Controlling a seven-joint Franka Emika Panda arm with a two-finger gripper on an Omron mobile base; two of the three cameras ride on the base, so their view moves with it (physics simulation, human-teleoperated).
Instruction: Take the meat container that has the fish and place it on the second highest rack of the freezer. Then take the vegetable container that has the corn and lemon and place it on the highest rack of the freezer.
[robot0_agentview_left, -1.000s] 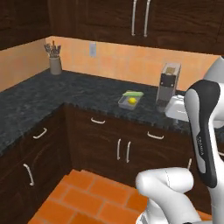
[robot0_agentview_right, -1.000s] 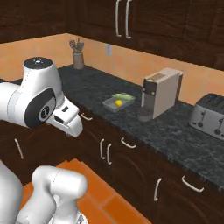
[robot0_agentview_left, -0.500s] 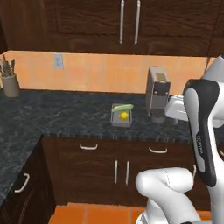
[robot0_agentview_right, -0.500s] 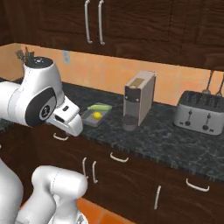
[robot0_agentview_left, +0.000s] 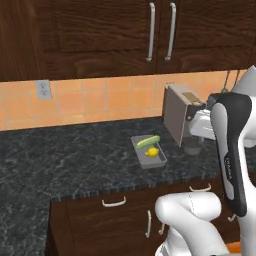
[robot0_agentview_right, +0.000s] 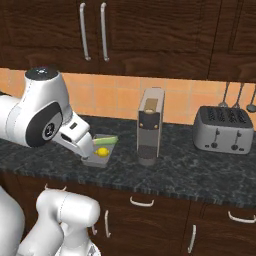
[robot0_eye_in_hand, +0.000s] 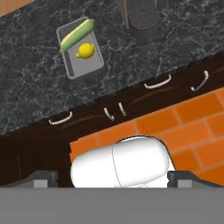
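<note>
Currently the gripper (robot0_eye_in_hand: 109, 177), jaws apart and empty, hangs at frame bottom; the corn (robot0_eye_in_hand: 77, 35) and lemon (robot0_eye_in_hand: 85, 51) tray (robot0_eye_in_hand: 89, 67) sits untouched upper left.

White glossy arm (robot0_agentview_left: 227, 150) built of rounded segments; dark grey strip with faint lettering seen along one link, dark round joint cap (robot0_agentview_right: 46, 131) on another. Base (robot0_agentview_left: 192, 220) bulbous, white.

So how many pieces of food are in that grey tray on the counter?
2: the corn lies along one side of the tray, and the lemon sits beside it near the middle.
</note>
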